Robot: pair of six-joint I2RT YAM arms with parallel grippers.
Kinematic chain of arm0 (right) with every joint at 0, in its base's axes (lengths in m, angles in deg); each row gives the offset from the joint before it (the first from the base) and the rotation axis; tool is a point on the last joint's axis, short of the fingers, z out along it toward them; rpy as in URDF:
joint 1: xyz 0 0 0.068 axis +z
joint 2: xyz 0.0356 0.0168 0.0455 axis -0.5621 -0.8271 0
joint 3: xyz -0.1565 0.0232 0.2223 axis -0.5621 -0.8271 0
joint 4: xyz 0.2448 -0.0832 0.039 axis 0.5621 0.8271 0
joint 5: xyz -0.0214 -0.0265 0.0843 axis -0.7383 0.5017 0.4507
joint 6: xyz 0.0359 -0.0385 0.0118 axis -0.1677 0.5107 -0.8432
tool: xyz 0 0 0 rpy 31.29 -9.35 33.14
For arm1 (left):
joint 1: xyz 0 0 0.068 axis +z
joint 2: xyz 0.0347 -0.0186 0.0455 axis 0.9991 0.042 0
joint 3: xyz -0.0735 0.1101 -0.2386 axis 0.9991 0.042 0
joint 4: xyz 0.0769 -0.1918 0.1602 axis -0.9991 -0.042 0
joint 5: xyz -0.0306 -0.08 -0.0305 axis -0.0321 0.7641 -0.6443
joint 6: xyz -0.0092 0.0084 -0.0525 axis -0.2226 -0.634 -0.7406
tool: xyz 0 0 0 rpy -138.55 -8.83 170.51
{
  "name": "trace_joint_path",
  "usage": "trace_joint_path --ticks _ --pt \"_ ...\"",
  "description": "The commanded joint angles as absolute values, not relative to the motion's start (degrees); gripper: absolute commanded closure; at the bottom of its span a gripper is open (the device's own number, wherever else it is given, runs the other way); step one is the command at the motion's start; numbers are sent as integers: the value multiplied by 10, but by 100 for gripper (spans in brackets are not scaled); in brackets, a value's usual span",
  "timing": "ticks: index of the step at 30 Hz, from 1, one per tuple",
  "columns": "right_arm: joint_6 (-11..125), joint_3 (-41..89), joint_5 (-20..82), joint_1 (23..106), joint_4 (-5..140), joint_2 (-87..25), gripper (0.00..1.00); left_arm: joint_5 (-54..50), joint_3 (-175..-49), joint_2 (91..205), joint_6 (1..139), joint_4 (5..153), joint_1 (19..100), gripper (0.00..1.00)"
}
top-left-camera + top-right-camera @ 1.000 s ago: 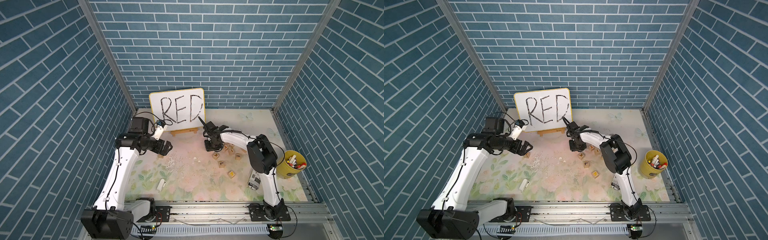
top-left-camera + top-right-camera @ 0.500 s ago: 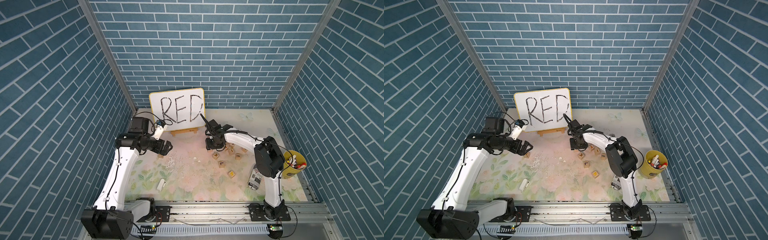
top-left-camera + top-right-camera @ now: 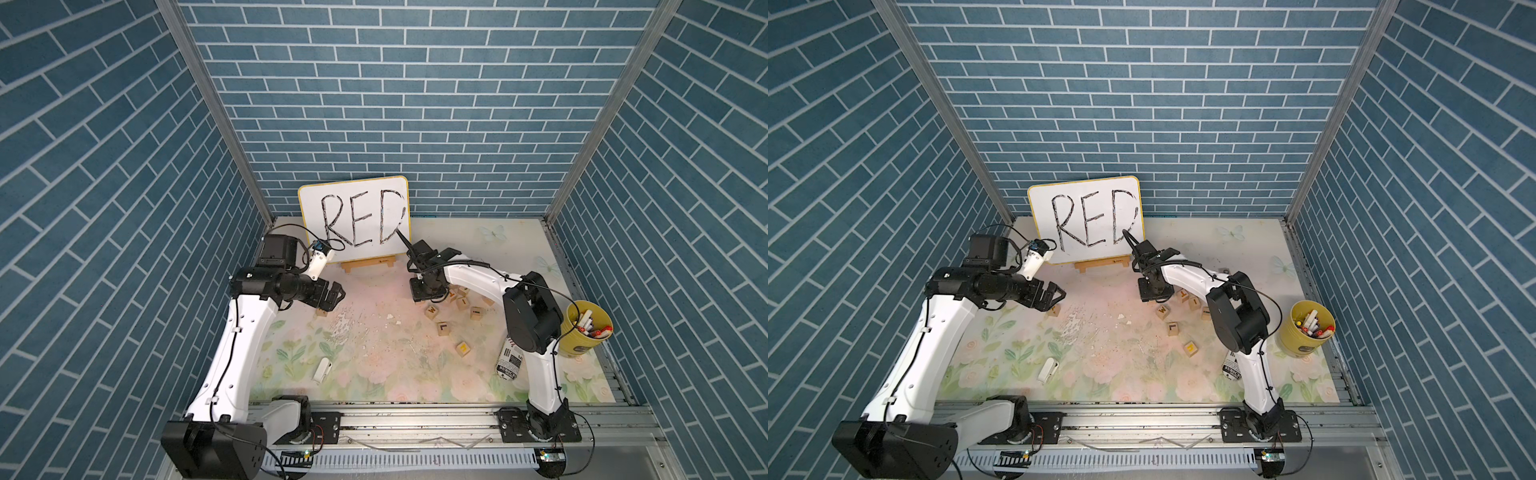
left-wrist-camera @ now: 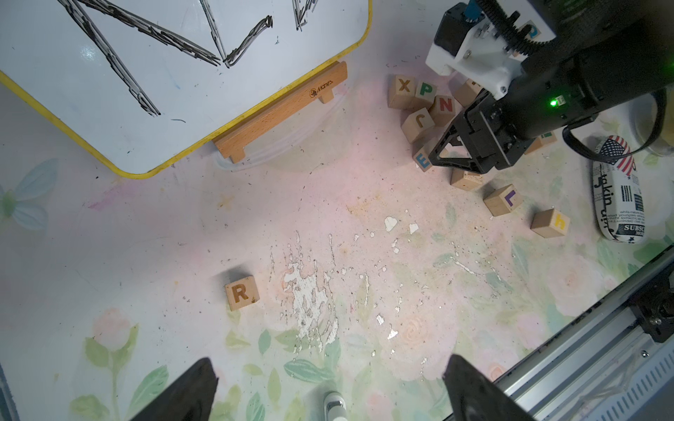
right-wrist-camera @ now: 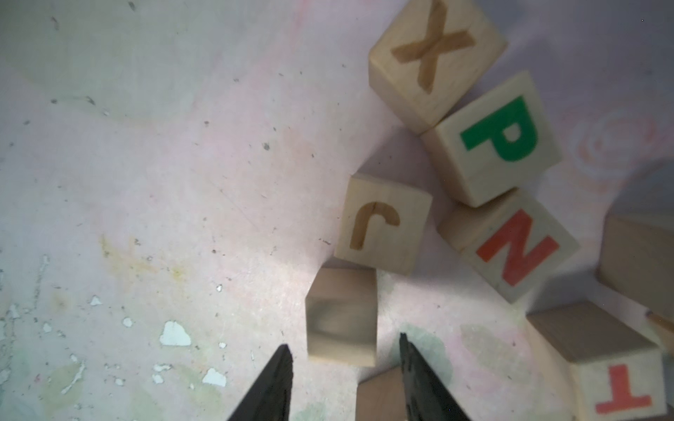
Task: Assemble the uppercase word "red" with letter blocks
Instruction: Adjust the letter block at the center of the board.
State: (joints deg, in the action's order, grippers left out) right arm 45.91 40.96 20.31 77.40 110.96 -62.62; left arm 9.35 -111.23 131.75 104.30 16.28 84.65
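Observation:
The R letter block (image 4: 241,292) lies alone on the mat, letter up, and in both top views it sits just below my left gripper (image 3: 332,293) (image 3: 1054,297). That gripper (image 4: 330,364) is open wide and empty. My right gripper (image 3: 424,293) (image 5: 344,344) reaches down into the cluster of letter blocks. Its jaws are apart, with a blurred blank-faced block (image 5: 341,317) at their tips and a gap on each side. In the left wrist view an E block (image 4: 423,160) lies tilted against the right gripper's fingers.
Blocks X (image 5: 434,54), P (image 5: 496,138), J (image 5: 383,222), N (image 5: 510,248) and T (image 5: 616,379) crowd the right gripper. L (image 4: 503,198) and h (image 4: 550,222) lie further off. The RED whiteboard (image 3: 353,220) stands behind, with a yellow marker cup (image 3: 586,332), a lying can (image 3: 510,361) and a small white object (image 3: 322,371).
The right arm's elbow has swung to the right while its gripper stayed low at the block cluster. The left arm has not moved.

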Motion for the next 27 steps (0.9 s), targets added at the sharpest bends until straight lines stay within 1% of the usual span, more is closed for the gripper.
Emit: trace_joint_path --ticks 1,7,12,19,27 --pt "460 429 193 780 1132 -640 50 103 -1103 1307 1048 160 843 1" --pt "463 443 193 781 1134 -650 50 104 -1102 1309 1048 160 843 1" --pt "464 458 177 781 1150 -668 52 106 -1099 1307 1049 159 843 1" --pt "465 451 177 781 1151 -670 54 105 -1099 1305 1053 157 843 1" --pt "466 449 175 781 1149 -676 58 108 -1098 1308 1050 158 843 1"
